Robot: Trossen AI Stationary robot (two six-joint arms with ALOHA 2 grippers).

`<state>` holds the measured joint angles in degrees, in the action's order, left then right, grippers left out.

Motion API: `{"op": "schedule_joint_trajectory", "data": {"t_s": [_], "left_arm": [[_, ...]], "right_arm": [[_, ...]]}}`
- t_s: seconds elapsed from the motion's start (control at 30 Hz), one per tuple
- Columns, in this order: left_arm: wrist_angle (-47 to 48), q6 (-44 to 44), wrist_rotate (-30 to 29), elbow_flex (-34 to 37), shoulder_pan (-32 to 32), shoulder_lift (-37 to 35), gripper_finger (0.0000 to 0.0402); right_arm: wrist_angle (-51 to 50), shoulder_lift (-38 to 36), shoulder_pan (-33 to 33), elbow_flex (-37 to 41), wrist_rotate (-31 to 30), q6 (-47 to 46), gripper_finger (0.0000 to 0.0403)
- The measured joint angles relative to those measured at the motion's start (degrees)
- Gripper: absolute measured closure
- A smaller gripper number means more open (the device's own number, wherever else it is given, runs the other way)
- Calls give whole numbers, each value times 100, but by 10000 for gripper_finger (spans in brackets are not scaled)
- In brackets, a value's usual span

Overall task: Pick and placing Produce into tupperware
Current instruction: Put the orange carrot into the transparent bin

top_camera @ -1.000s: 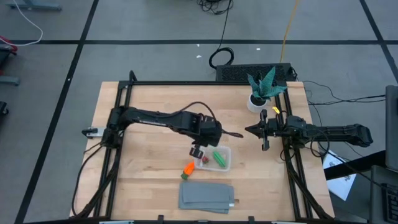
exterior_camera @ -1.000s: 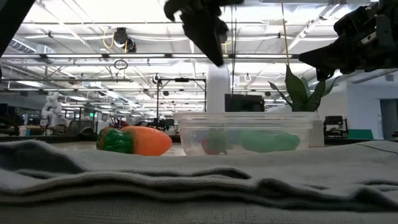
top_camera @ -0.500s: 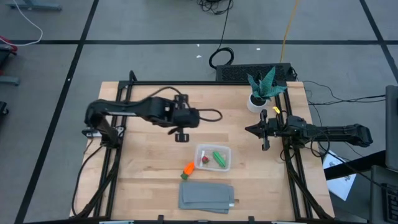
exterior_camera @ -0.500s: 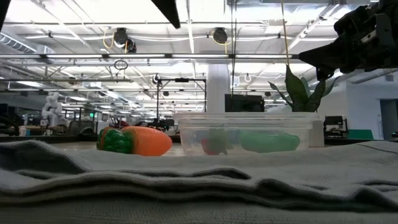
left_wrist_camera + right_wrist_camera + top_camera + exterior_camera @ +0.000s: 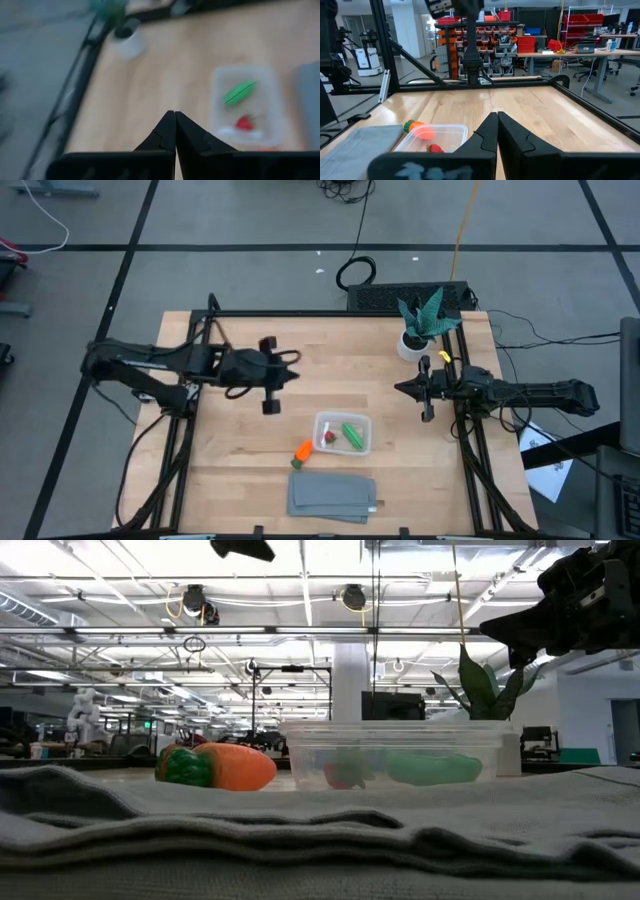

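The clear tupperware stands near the table's middle. Inside it lie a green pod and a red berry, both also visible in the left wrist view as pod and berry. An orange carrot with a green top lies on the wood just outside the tupperware's near left corner. My left gripper hangs shut and empty high over the table's left half, well left of the tupperware. My right gripper is shut and empty, held level at the right.
A folded grey cloth lies by the near edge, just in front of the carrot. A spiky green plant in a white pot stands at the far right corner. Black frame rails run along both sides of the table. Bare wood lies between the two grippers.
My left gripper has drawn back from above the tupperware toward the table's left edge and risen, tipping from pointing steeply down to a shallower slant. The pod, the berry and the carrot have stayed where they were. My right arm has kept still.
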<state>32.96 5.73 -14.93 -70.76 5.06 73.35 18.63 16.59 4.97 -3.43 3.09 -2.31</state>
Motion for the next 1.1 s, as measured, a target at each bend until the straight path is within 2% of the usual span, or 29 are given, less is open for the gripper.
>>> {"op": "schedule_joint_trajectory", "data": {"t_s": [0.13,0.27,0.33,0.4,0.53,0.67,0.83,0.93,1.03,1.1], "left_arm": [[-1824,327,1257,1382,-246,-576,401],[-3540,211,2241,2433,-613,-879,401],[-4237,204,2653,2791,-731,-904,401],[-4526,260,2786,3053,-784,-943,401],[-4509,521,2447,3349,-913,-1321,401],[-4509,529,2308,3597,-956,-2076,402],[-4263,589,1806,3902,-624,-3023,402],[-4205,646,1215,4194,-300,-3488,402],[-4113,614,819,4596,-107,-3732,402],[-4179,574,757,4883,-31,-3793,402]], "right_arm": [[-2,6,0,0,0,13,403],[18,8,0,1,0,15,403],[32,10,0,0,0,13,403],[42,8,0,1,0,15,403],[97,-3,0,1,0,2,403],[99,-65,0,1,0,-59,403],[88,-88,0,-1,17,-61,403],[85,-88,0,0,20,-63,403],[63,-88,0,1,20,-49,403],[46,-88,0,1,22,-26,403]]}}
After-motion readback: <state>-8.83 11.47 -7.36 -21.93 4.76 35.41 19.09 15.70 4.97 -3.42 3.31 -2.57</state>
